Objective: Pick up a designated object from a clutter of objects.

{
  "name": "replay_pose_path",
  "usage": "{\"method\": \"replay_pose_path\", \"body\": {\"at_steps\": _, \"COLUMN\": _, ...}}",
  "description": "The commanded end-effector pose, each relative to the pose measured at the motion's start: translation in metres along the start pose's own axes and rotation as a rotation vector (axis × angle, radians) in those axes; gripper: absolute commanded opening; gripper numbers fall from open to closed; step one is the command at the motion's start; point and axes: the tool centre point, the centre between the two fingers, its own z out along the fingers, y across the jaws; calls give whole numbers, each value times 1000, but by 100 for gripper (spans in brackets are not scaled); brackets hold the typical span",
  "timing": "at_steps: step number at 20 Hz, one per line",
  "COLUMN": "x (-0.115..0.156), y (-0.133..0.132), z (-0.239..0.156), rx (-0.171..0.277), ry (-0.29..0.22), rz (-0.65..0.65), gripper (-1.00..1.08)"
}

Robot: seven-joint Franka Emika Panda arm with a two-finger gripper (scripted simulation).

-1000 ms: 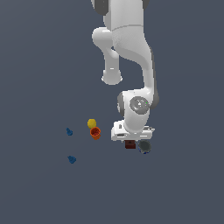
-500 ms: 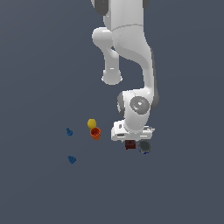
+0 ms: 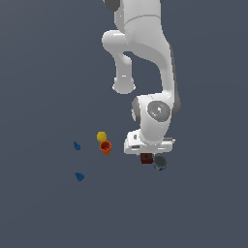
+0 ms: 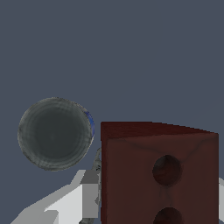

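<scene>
**Red-brown block sits between the fingers, grey dish close alongside**

Red-brown block (image 4: 159, 175) fills much of the wrist view, a boxy piece with flat faces, crisp edges and two round dark holes in the face turned to the camera. It reads as rigid and probably light, so a firm squeeze across two opposite flat sides should hold it without crushing. The holes are best left alone; the plain side walls give the pads more to bear on. One pale finger (image 4: 85, 192) stands just beside the block's side, and a sliver of a second shows at the opposite edge, so the jaws straddle it. They have already closed onto it.

In the exterior view the block (image 3: 146, 158) lies directly under the gripper (image 3: 147, 151), just starting to rise off the plain grey floor, away from any visible edge.

The grey round dish (image 4: 54, 133) is the nearest neighbour, just beside the block on the side of the visible finger; a trace of blue shows at its rim. That finger has little room between the two, so it could nudge the dish.

The orange cup (image 3: 105, 147) and yellow ball (image 3: 101, 136) touch one another, towards the exterior view's left. Two blue pieces (image 3: 76, 145) and (image 3: 79, 176) lie farther left, well apart, and none of these obstructs a lift.
</scene>
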Motion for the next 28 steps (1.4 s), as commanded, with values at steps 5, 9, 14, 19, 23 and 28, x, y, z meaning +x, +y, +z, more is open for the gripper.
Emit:
{"method": "replay_pose_path", "body": {"at_steps": 5, "x": 10, "y": -10, "z": -50, "rx": 0, "ry": 2, "rz": 0, "gripper": -100}}
{"method": "replay_pose_path", "body": {"at_steps": 9, "x": 17, "y": -18, "z": -90, "rx": 0, "ry": 1, "rz": 0, "gripper": -100}}
{"method": "replay_pose_path", "body": {"at_steps": 14, "x": 28, "y": -29, "z": -143, "rx": 0, "ry": 0, "rz": 0, "gripper": -100}}
{"method": "replay_pose_path", "body": {"at_steps": 19, "x": 39, "y": -39, "z": -194, "rx": 0, "ry": -1, "rz": 0, "gripper": -100}}
{"method": "replay_pose_path", "body": {"at_steps": 23, "x": 47, "y": -47, "z": -233, "rx": 0, "ry": -2, "rz": 0, "gripper": -100}}
{"method": "replay_pose_path", "body": {"at_steps": 28, "x": 58, "y": -56, "z": -276, "rx": 0, "ry": -2, "rz": 1, "gripper": -100}}
